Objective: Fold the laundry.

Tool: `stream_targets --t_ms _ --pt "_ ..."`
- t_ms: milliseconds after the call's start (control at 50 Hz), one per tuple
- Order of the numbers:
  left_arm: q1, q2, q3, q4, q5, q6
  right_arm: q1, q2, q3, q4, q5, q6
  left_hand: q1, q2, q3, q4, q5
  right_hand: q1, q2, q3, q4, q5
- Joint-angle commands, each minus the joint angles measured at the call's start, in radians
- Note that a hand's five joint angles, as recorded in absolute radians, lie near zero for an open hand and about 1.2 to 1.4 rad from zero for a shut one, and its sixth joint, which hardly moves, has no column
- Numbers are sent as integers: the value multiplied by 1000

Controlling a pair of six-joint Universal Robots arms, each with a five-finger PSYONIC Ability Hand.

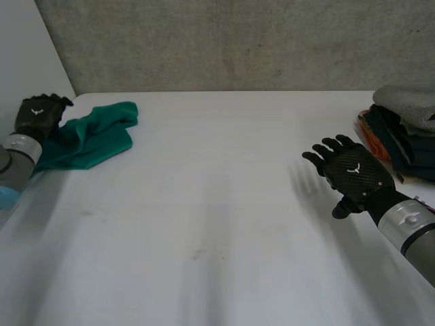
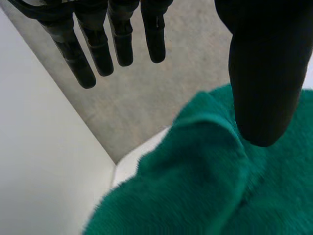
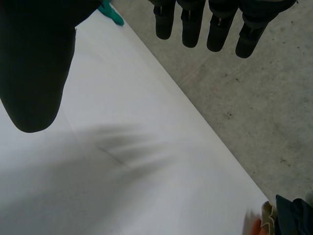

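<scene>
Right robot hand [image 1: 353, 175] spread over white table [image 1: 204, 204], left robot hand [image 1: 37, 115] spread at edge of green cloth [image 1: 95, 139]

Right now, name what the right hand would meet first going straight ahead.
The way looks free: the right hand points over bare table toward its far edge, with grey floor beyond it and nothing seen to meet. The green cloth and clothes pile lie off that line.

The left hand [image 1: 37, 115] and right hand [image 1: 360, 180] are black, with carbon-weave backs that each bear a small white winged mark [image 1: 353, 170]. A silver-grey cuff [image 1: 408, 221] sits at the right hand's 4 o'clock. A light-blue cap [image 1: 7, 197] sits at the left hand's 7 o'clock.
</scene>
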Motion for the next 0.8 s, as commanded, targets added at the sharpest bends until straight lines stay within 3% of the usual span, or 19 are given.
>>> stream_targets --t_ms 20,180,260,280,300,400,520,640,700,800 --pt "-3 -86 65 7 37 4 -8 2 0 -3 0 0 80 94 93 99 94 -57 -40 -37 -41 -44" --pt "-12 -158 146 7 55 2 -12 5 -2 -6 -1 0 183 196 196 201 197 -57 -40 -37 -41 -44" --pt "-17 -183 179 8 52 4 -12 9 -3 -8 0 -2 581 595 595 600 595 -57 -40 -37 -41 -44" --pt "-20 -187 185 13 49 7 -12 13 -5 -8 -1 -2 899 913 912 918 913 -57 -40 -37 -41 -44" --pt "-23 -187 185 22 48 10 -12 21 -6 -8 0 -3 1030 1043 1043 1048 1044 -57 -40 -37 -41 -44" --pt "-77 -123 111 143 -49 45 -12 28 -6 -9 2 -8 1031 1045 1044 1050 1045 -57 -40 -37 -41 -44" --pt "-167 195 -129 254 -116 35 -12 28 -8 -9 8 -8 1031 1045 1044 1050 1045 -57 -40 -37 -41 -44" --pt "-303 459 -260 262 -126 -13 -12 15 -22 1 60 3 1031 1045 1044 1050 1045 -57 -40 -37 -41 -44" --pt "-325 547 -301 246 -126 -22 -12 10 -31 11 86 17 1031 1045 1044 1050 1045 -57 -40 -37 -41 -44" --pt "-406 685 -381 153 -139 -25 -17 -8 -75 92 94 93 1031 1045 1044 1050 1045 -57 -40 -37 -41 -44"
